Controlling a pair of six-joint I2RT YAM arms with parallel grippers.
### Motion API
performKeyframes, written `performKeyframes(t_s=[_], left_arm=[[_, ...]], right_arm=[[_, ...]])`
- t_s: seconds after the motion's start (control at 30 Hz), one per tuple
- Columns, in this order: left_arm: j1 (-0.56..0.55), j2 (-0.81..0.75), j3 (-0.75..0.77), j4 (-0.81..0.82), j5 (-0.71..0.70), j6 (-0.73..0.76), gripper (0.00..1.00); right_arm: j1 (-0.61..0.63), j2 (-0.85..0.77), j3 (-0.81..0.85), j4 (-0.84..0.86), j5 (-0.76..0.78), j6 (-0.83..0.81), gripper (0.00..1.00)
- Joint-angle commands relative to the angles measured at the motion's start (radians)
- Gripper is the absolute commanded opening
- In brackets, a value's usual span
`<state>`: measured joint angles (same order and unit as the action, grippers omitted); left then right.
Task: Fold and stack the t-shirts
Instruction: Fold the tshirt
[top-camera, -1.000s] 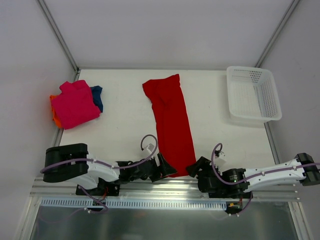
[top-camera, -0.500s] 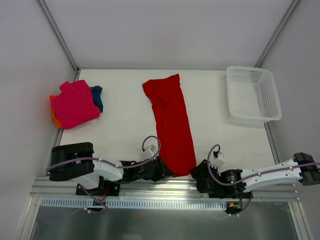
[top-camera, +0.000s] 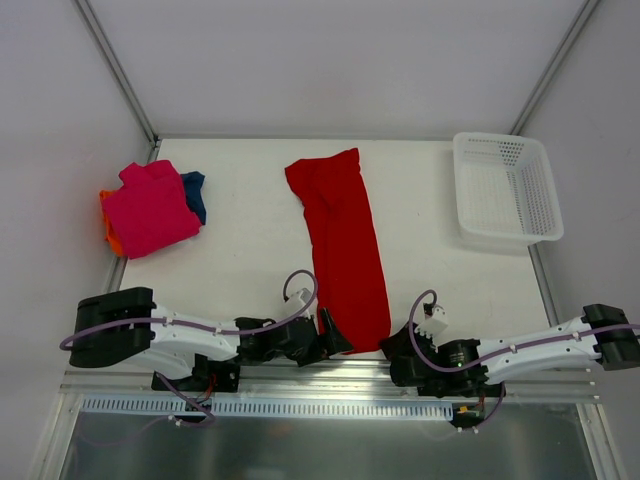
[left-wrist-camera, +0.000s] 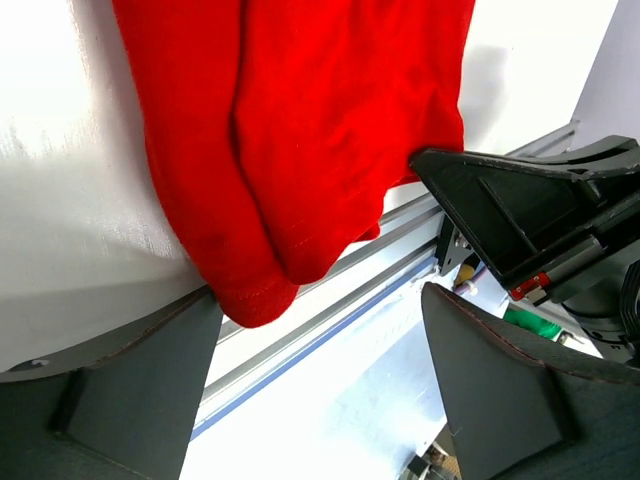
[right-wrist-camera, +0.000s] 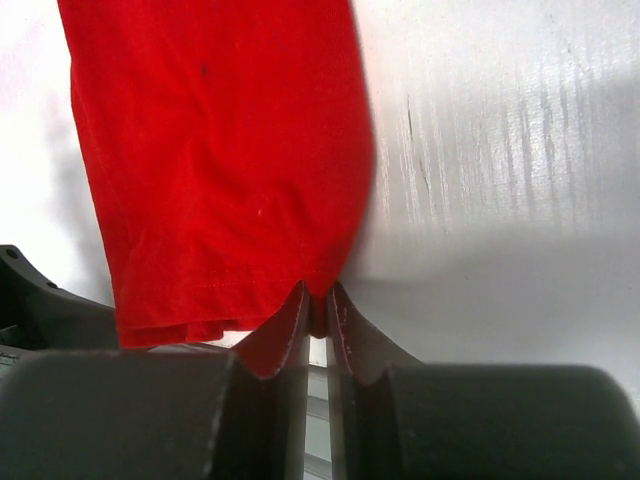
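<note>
A bright red t-shirt (top-camera: 340, 240), folded into a long strip, runs from the back of the table to its front edge. My right gripper (right-wrist-camera: 318, 305) is shut on the strip's near right corner, and red cloth (right-wrist-camera: 220, 150) shows between its tips. My left gripper (left-wrist-camera: 320, 385) stands open at the near left corner (left-wrist-camera: 250, 285); the hem hangs over the edge beside the left finger (left-wrist-camera: 110, 380). From above, the left gripper (top-camera: 330, 338) and the right gripper (top-camera: 393, 343) flank the strip's near end. A magenta-pink t-shirt (top-camera: 150, 208) lies over an orange one (top-camera: 110, 235) and a dark blue one (top-camera: 194, 192) at the back left.
A white mesh basket (top-camera: 505, 188) stands at the back right. The metal rail of the table's front edge (top-camera: 330, 375) runs just below both grippers. Grey walls close in the left, back and right sides.
The right gripper has closed on the red t-shirt's near right corner. The left gripper narrowed at the left corner, then opened wide again; its arm shifted slightly.
</note>
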<state>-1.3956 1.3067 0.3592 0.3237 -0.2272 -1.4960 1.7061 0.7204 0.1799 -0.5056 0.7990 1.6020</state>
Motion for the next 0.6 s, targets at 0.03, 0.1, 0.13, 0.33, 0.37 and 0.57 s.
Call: performKeyframes(t_s=[0.03,0.1,0.13,0.33,0.37,0.57], left_arm=[[-0.013,0.042,-0.032,-0.389,-0.041,0.04,0.86],[-0.022,0.061,-0.017,-0.423,-0.038,0.019,0.86],[-0.029,0.066,-0.013,-0.46,-0.04,0.005,0.86],[-0.074,0.066,-0.002,-0.569,-0.058,-0.092,0.86],[-0.08,0.056,0.001,-0.592,-0.069,-0.108,0.86],[-0.114,-0.03,0.043,-0.765,-0.129,-0.162,0.86]], right_arm=[[0.003,0.027,-0.04,-0.091,-0.107,-0.033,0.08],[0.003,0.021,-0.037,-0.097,-0.107,-0.033,0.08],[0.004,0.019,-0.037,-0.099,-0.106,-0.034,0.08],[0.004,0.008,-0.036,-0.105,-0.104,-0.037,0.08],[0.003,0.007,-0.036,-0.109,-0.104,-0.036,0.08],[0.003,-0.009,-0.04,-0.123,-0.11,-0.033,0.08]])
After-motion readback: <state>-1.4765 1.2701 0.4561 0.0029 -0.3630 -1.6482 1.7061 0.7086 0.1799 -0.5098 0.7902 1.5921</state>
